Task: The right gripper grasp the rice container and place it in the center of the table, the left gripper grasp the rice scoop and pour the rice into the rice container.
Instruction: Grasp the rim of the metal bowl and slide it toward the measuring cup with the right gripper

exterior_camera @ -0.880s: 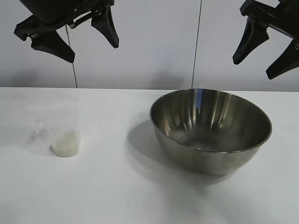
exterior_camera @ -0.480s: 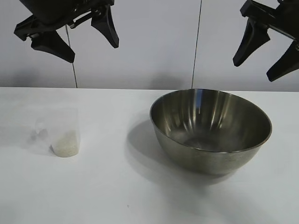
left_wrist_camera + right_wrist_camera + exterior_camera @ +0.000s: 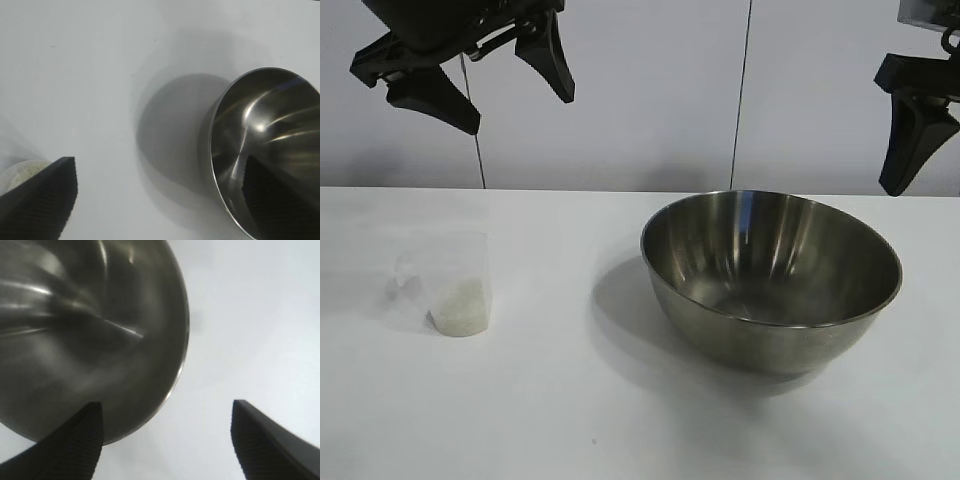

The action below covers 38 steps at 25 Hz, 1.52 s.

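Observation:
The rice container, a large shiny steel bowl, stands empty on the white table right of centre. The rice scoop, a small clear cup, stands at the left with a little heap of rice in its bottom. My left gripper hangs open high above the scoop, empty. My right gripper hangs open above the bowl's right rim, one finger showing. In the right wrist view the open gripper straddles the bowl's rim. In the left wrist view the open gripper shows the bowl and the scoop's rice.
A pale wall with vertical seams stands behind the table. White tabletop lies between the scoop and the bowl and along the front edge.
My right gripper has shifted right and turned, so only one finger shows in the exterior view. The left gripper, bowl and scoop have not moved.

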Each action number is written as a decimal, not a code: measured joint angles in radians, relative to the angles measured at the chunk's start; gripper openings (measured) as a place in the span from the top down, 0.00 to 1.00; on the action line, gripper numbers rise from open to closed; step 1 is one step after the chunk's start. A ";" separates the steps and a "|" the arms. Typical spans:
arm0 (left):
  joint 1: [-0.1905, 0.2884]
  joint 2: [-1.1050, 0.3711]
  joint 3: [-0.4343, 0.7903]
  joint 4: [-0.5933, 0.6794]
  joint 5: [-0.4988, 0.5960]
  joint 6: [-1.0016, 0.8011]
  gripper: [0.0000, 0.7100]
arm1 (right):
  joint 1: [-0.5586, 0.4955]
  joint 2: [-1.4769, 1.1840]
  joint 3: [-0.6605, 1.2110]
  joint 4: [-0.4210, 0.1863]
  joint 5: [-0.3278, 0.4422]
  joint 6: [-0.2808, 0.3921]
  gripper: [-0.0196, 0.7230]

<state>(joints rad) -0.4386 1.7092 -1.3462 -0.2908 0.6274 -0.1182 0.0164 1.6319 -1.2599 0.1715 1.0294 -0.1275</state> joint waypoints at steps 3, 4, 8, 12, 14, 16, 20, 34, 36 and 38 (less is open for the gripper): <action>0.000 0.000 0.000 0.000 0.000 0.000 0.09 | 0.000 0.000 0.000 -0.003 -0.034 0.001 0.31; 0.000 0.000 0.000 0.000 0.000 0.000 0.09 | 0.000 0.002 0.000 -0.006 -0.039 0.001 0.31; 0.000 0.000 0.000 0.000 0.000 0.000 0.09 | 0.000 0.056 0.001 -0.012 -0.082 0.001 0.31; 0.000 0.000 0.000 0.000 0.000 0.000 0.09 | 0.000 0.152 0.001 -0.012 -0.133 0.001 0.31; 0.000 0.000 0.000 0.000 0.000 0.000 0.09 | 0.000 0.197 0.001 -0.012 -0.159 0.001 0.31; 0.000 0.000 0.000 0.000 0.000 0.000 0.09 | 0.000 0.242 0.001 -0.005 -0.196 0.001 0.31; 0.000 0.000 0.000 0.000 0.000 0.000 0.09 | 0.000 0.316 0.001 0.050 -0.259 0.000 0.31; 0.000 0.000 0.000 0.000 0.000 0.000 0.09 | 0.000 0.335 0.002 0.227 -0.199 -0.186 0.96; 0.000 0.000 0.000 0.000 -0.001 0.000 0.09 | 0.000 0.313 0.003 0.294 -0.179 -0.248 0.96; 0.000 0.000 0.000 0.000 -0.001 0.000 0.09 | 0.000 0.286 0.004 0.374 -0.162 -0.289 0.96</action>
<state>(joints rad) -0.4386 1.7092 -1.3462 -0.2908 0.6266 -0.1182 0.0164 1.9180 -1.2560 0.5452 0.8679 -0.4163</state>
